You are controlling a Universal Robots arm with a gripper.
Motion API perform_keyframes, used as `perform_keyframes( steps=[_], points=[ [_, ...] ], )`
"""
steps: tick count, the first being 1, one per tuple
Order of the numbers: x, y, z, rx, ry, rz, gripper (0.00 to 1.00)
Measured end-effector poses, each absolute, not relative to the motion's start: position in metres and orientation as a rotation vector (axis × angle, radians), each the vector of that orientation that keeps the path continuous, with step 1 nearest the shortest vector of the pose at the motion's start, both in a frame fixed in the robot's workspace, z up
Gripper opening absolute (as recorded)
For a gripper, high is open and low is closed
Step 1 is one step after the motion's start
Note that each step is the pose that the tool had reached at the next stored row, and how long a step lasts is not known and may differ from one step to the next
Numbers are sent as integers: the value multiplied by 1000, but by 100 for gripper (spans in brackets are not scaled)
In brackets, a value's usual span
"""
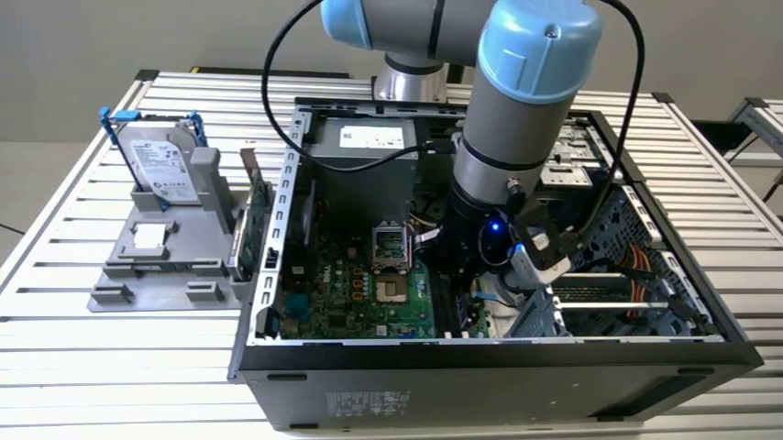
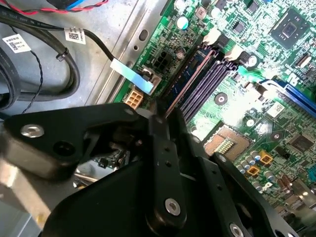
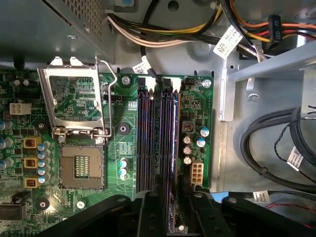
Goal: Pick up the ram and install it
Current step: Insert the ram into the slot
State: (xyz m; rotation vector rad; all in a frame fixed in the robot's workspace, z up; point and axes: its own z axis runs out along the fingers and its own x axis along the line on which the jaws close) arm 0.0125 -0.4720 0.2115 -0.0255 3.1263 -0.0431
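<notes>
- Reaching down into the open computer case [image 1: 490, 353], the arm lowers its gripper [image 1: 471, 275] over the motherboard [image 1: 355, 293], near the case's middle in the exterior view.
- In the first wrist view the gripper [image 3: 168, 210] sits directly above the bank of dark memory slots [image 3: 148, 138], with the ram [image 3: 171, 148] standing on edge in the slot on the side nearest the small capacitors.
- The jaws are open over the ram, 1 black finger on each side of the stick.
- In the second wrist view the ram [image 2: 185, 69] shows as a bluish strip running from the gripper [image 2: 160, 123] toward the white slot latches [image 2: 213, 35]; whether it is fully seated cannot be told.
- The open processor socket [image 3: 81, 165] lies beside the slots, its metal lid [image 3: 74, 101] flipped up.
- In the exterior view, at about 9 o'clock from the case, a grey holder [image 1: 165, 266] on the slatted bench [image 1: 123, 348] carries a silver hard drive [image 1: 159, 165] in a blue frame, standing upright.
- A green expansion card [image 1: 257, 243] stands upright between that holder and the case wall.
</notes>
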Motion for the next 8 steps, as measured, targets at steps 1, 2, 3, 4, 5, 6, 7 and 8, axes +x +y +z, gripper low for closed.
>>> perform_keyframes(
  steps=[1,2,3,4,5,6,7,8],
  points=[
    [13,-472,212,-26,3126,-43,100],
    [13,-472,212,-26,3126,-43,100],
    [13,-472,212,-26,3126,-44,100],
    [13,-472,215,-26,3127,-44,100],
    [13,-472,217,-26,3128,-44,100],
    [12,-472,218,-26,3129,-43,100],
    [12,-472,221,-26,3129,-43,100],
    [13,-472,224,-26,3131,-43,100]
  ],
)
